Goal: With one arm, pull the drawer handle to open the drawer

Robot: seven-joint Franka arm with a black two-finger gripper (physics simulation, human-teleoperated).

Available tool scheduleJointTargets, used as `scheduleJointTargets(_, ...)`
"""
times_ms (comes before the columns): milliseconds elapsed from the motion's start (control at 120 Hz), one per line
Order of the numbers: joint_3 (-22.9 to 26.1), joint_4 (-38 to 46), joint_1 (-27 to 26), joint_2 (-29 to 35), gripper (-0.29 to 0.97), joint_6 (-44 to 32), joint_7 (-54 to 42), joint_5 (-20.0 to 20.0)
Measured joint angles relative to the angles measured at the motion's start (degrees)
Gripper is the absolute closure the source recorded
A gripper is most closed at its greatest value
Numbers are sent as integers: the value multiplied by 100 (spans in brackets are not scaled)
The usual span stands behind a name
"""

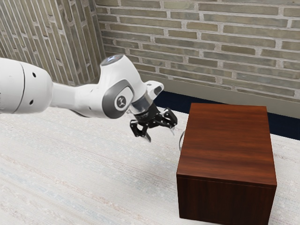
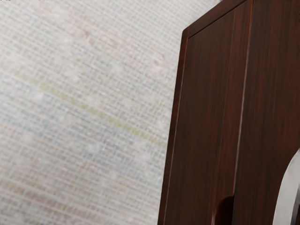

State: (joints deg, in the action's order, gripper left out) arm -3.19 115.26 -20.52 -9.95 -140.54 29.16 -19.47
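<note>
Two brick walls (image 1: 197,42) back pale table (image 1: 70,178) with cabinet (image 1: 227,140).

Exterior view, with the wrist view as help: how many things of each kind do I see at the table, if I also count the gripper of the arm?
Brown wooden drawer cabinet: 1
Silver handle on its front: 1
Black gripper, open, near the handle: 1
Total: 3

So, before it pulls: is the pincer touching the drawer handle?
No. In the exterior view the open pincer sits right by the thin handle, with a small gap between them.
</note>
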Motion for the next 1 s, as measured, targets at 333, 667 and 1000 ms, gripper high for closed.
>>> scheduleJointTargets(333,1,-1,-106,-84,9,-375,26,-154)
scheduleJointTargets(667,3,0,-220,-173,11,-670,-75,-159)
scheduleJointTargets(1000,8,28,-276,-229,12,-794,-156,-205)
